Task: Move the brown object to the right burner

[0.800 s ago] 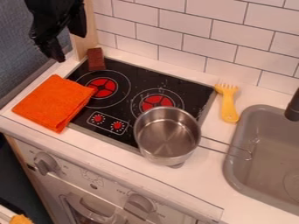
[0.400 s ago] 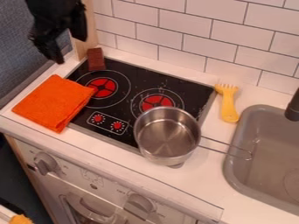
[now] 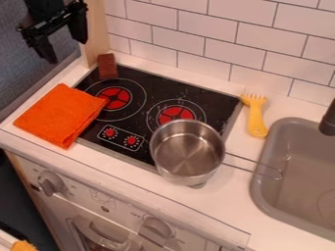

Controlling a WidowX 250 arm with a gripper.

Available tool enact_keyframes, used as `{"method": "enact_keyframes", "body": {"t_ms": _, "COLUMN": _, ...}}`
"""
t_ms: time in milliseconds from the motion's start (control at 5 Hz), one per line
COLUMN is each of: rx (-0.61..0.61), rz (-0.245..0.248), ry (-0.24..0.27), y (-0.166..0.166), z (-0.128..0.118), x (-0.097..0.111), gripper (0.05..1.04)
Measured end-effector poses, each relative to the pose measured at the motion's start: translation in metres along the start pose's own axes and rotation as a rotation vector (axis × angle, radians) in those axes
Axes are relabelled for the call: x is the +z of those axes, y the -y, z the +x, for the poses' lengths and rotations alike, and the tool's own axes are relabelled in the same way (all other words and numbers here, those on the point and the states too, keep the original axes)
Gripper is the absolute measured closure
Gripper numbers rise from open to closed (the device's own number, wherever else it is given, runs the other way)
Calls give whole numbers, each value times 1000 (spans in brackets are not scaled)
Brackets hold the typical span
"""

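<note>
Black tool (image 3: 67, 51) shifted slightly up and left in view, spread open with nothing gripped, brown block (image 3: 107, 66) at the stovetop's (image 3: 157, 86) far left corner, just behind the left burner (image 3: 115, 98).

Fairly bright, even light, source dir. unclear, wall tiles (image 3: 255, 41) & counter (image 3: 242, 201) well lit, soft highlights inside metal pot (image 3: 186, 152), faint sheen on sink (image 3: 288, 196), tiny pale specks on blk stovetop (image 3: 147, 81), poss. glare, deep shade at near left
</note>
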State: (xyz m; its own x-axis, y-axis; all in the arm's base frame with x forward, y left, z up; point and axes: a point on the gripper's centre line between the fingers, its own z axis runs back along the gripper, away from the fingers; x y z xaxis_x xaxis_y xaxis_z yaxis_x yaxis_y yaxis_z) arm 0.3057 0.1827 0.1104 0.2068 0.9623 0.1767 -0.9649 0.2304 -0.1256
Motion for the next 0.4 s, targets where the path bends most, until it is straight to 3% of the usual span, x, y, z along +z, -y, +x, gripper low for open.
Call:
{"method": "enact_keyframes", "body": {"t_ms": 200, "rx": -121, "rz": 41, "ry": 1, "y": 8, "z": 5, "x": -24, "gripper": 82}}
{"method": "enact_keyframes", "body": {"t_ms": 400, "rx": -287, "rz": 64, "ry": 54, "y": 26, "z": 8, "x": -35, "gripper": 82}}
